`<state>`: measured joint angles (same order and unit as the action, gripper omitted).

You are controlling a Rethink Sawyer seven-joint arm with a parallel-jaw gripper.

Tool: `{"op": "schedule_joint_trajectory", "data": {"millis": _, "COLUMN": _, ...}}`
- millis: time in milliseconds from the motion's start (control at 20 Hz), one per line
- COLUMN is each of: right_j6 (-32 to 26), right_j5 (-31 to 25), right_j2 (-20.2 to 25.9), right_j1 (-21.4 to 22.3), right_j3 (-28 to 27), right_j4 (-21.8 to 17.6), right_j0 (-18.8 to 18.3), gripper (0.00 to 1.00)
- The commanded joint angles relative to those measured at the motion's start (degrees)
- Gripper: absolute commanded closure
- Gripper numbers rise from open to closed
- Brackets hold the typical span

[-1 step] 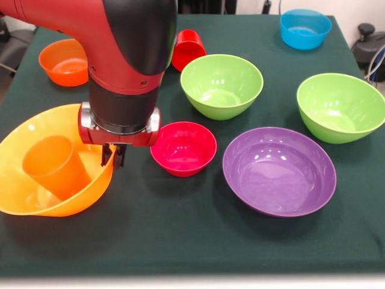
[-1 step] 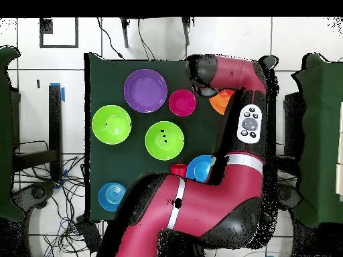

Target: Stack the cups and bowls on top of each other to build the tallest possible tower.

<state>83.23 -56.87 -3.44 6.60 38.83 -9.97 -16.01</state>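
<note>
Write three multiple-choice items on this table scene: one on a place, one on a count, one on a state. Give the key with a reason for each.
1. Where is the orange cup?
A. inside the big orange bowl
B. inside the purple bowl
C. on the bare cloth

2. How many lime green bowls are there?
A. one
B. two
C. four

3. How does the orange cup sit?
A. upright
B. tilted
C. upside down on a stack

Key: 1 A, the cup lies within the big bowl's rim. 2 B, one green bowl and another show in both views. 3 B, it leans against the bowl's wall, mouth up and to the left.
</note>
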Motion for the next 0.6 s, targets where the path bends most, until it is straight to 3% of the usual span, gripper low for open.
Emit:
{"op": "schedule_joint_trajectory", "data": {"millis": 50, "right_j6": 10.5, "right_j5": 2.3, "right_j2": 3.0, "right_j1": -1.2, "right_j3": 4.8, "right_j4": 1.2, "right_j0": 2.3, "gripper": 1.0}}
{"op": "schedule_joint_trajectory", "data": {"millis": 600, "right_j6": 11.2, "right_j5": 2.4, "right_j2": 2.9, "right_j1": -0.8, "right_j3": 5.8, "right_j4": 2.1, "right_j0": 2.9, "gripper": 1.0}}
